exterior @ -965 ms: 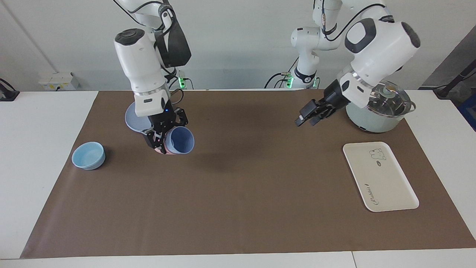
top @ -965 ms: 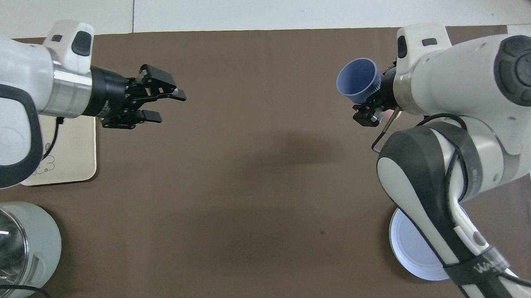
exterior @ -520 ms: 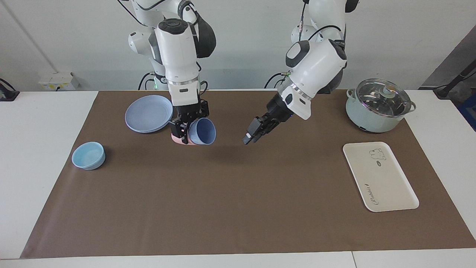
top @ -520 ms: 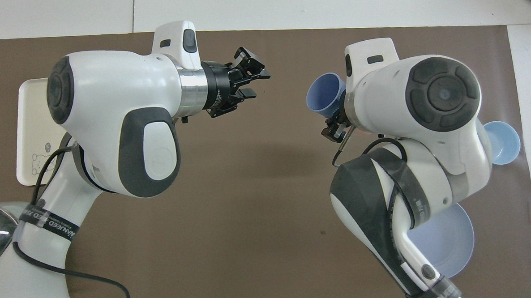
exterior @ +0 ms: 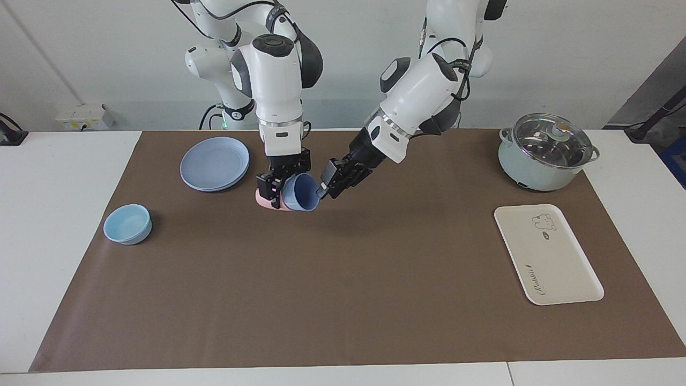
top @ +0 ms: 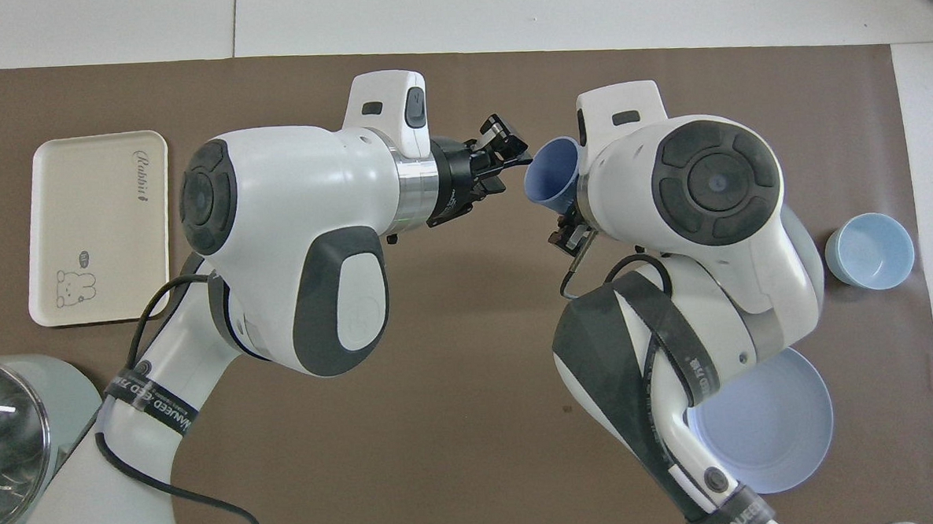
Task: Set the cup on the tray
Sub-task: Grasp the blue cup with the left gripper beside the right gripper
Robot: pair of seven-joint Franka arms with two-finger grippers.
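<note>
Counts: 2 cups, 1 periwinkle cup [exterior: 301,193] [top: 551,183] + 1 pink cup [exterior: 263,200], touching. 1 tray [exterior: 557,268] [top: 95,231]. 1 plate [exterior: 214,163] [top: 773,430]. 1 bowl [exterior: 127,224] [top: 869,251]. 1 lidded pot [exterior: 546,152], just beside tray. 1 brown mat [exterior: 343,279]. 2 arms.

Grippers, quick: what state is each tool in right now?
Right tool: closed on the blue cup, held tilted above the mat.
Left tool: open, at the cup's rim.

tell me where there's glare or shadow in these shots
Facing view: soft shadow on the mat under the cup held by the right end effector; glints on the pot's glass lid. Overhead view: bright glare on the pot's glass lid.
</note>
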